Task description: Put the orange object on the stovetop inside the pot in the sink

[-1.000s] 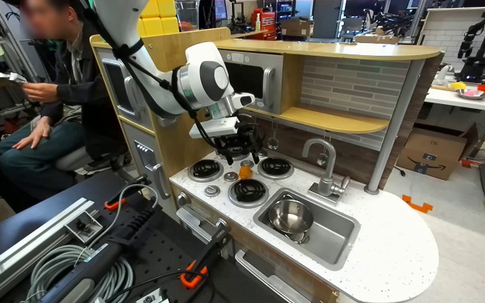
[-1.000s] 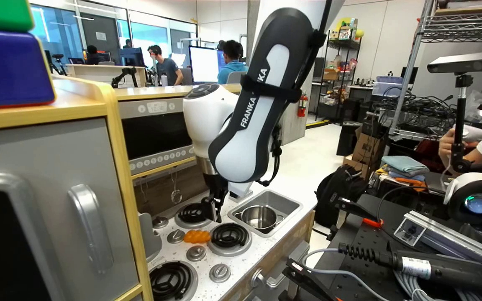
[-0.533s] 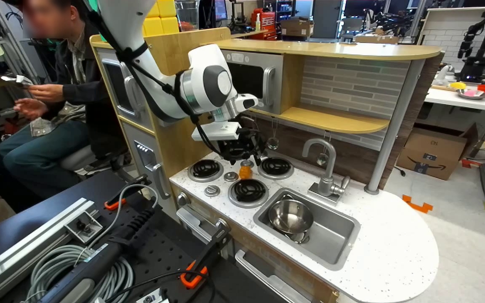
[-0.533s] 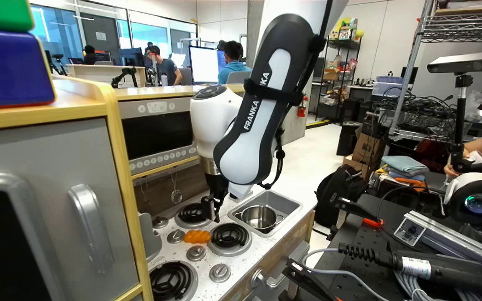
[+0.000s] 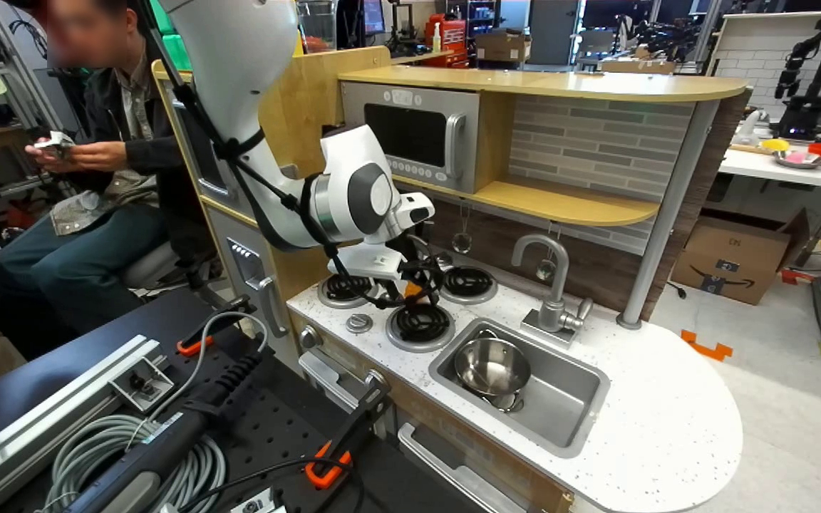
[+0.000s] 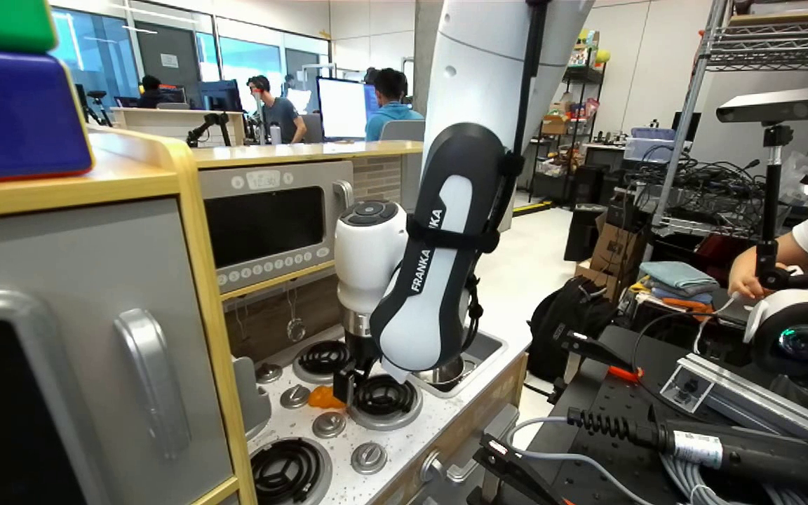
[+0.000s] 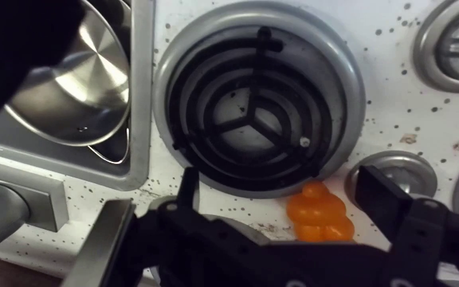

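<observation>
Tool (image 7: 278, 174) is spread wide; in wrist view the orange object (image 7: 320, 217) is between its fingers (image 7: 383, 202). Object's on the bench (image 5: 660, 420) at the rim of a stovetop burner (image 7: 249, 117), hard to tell if they touch. In both exterior views the tool partly covers it. Pot (image 5: 492, 367) sits in the sink (image 5: 560, 410), burner end, with bare shiny metal showing inside. Wrist view gets only part of it, a dark shape (image 7: 18, 44) cutting across. An exterior view shows the pot's whole mouth, plus the full faucet (image 5: 557, 278); in an exterior view the arm (image 6: 439, 238) hides much of pot and sink. Further back: microwave (image 5: 410, 139) in both exterior views, black backpack (image 6: 572, 319) in an exterior view.
</observation>
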Tool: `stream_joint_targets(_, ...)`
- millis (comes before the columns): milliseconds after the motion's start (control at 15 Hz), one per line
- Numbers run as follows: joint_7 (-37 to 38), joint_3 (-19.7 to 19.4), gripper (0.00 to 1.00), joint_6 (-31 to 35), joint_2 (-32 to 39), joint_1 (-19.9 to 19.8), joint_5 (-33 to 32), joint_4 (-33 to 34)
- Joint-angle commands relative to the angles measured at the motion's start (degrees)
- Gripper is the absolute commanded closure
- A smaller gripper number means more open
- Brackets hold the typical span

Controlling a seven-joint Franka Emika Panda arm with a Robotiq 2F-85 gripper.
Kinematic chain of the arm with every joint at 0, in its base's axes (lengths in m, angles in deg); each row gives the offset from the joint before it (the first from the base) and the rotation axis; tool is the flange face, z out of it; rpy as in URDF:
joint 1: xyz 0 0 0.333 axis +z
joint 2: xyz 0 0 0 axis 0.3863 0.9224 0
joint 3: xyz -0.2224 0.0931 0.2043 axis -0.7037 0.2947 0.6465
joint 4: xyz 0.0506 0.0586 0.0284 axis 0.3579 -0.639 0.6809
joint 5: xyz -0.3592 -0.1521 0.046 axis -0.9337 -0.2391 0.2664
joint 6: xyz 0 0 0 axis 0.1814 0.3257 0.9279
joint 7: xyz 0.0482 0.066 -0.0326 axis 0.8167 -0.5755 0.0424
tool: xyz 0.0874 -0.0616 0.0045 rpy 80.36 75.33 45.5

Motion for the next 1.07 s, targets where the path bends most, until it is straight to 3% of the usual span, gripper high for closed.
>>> stream_joint_targets(0, -1.91, 1.99, 0.00, 6.80, 3.30, -0.53, 4.85, 2.87)
stream_joint_targets(533, -4.17, 4.50, 0.00, 8.61, 8.07, -1.56, 10.99, 9.43)
stream_joint_targets(1000, -3.36, 3.40, 0.00, 3.14, 10.88, -2.88, 13.61, 15.46)
